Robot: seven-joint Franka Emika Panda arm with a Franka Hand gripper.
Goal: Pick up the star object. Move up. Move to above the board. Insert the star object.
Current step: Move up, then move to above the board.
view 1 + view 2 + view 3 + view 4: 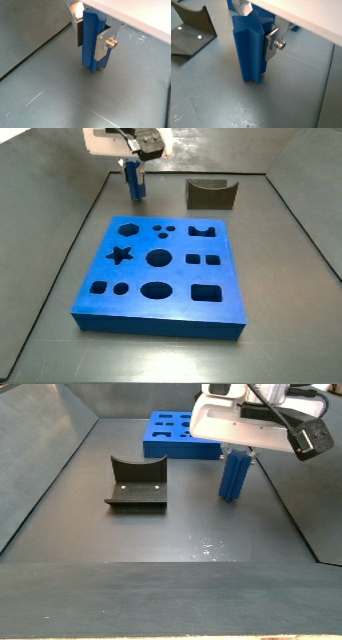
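Clamping star object [250, 50] — fingers [272, 42] closed on it.

lab test rig: grey walled tray [80, 228], fixture [136, 484]

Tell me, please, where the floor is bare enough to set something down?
Free: the wide floor nearest the camera, in front of the fixture; also strips beside the board. Crowded: behind the board, where the gripper holds the star object upright near the fixture.
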